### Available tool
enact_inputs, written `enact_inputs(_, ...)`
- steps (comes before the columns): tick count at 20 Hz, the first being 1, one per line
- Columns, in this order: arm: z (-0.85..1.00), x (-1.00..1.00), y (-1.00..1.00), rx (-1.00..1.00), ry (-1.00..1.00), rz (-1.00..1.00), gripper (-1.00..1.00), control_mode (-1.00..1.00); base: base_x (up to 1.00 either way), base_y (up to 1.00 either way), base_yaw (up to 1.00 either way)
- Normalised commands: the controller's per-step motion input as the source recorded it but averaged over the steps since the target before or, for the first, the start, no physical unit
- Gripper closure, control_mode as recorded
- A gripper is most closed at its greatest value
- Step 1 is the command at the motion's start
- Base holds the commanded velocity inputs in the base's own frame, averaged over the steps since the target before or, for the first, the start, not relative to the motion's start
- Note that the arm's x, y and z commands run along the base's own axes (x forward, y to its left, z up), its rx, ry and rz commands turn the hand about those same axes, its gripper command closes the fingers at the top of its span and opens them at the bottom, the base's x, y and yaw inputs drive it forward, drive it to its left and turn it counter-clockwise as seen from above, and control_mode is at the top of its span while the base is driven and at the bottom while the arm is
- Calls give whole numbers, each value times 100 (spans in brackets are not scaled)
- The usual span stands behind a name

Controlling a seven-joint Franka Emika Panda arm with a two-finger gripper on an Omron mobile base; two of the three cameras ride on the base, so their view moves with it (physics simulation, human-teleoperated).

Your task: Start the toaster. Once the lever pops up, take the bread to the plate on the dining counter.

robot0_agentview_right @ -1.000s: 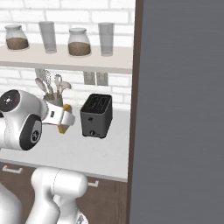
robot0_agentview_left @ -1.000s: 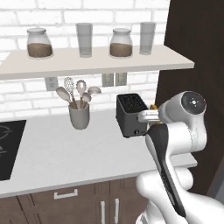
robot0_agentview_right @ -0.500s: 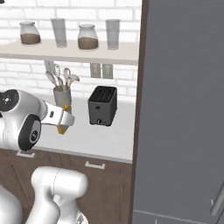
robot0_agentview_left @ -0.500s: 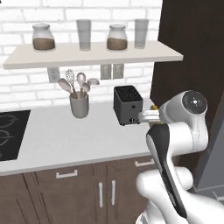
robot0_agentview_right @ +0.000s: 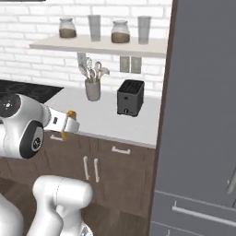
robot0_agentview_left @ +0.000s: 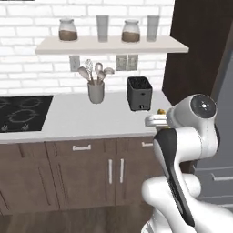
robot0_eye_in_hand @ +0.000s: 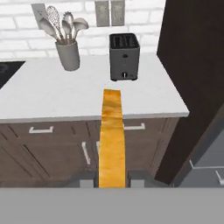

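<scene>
- bread (robot0_eye_in_hand: 112, 140): clamped edge-on between my gripper's (robot0_eye_in_hand: 112, 181) two fingers, sticking out toward 12 o'clock in the hand view, well off the worktop (robot0_agentview_left: 82, 120).
- toaster (robot0_eye_in_hand: 124, 56) sits at 12 o'clock beyond the slice, both slots empty.
- neither plate nor dining counter is in sight, so i judge this a carry.
- to do it well: hold the clamp steady, keep the slice level, swing slowly clear of the cabinet edge.
</scene>
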Motion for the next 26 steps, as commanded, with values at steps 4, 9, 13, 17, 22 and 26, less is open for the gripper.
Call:
enact_inputs(4,0,0,0,0,0,0,100,100,-37,4,68)
enact_inputs(9,0,0,0,0,0,0,100,100,-28,0,93)
enact_inputs(13,0,0,0,0,0,0,100,100,-23,0,95)
enact_inputs(17,0,0,0,0,0,0,100,100,-20,0,96)
enact_inputs(22,0,0,0,0,0,0,100,100,-42,0,91)
enact_inputs(26,0,0,0,0,0,0,100,100,-65,-1,86)
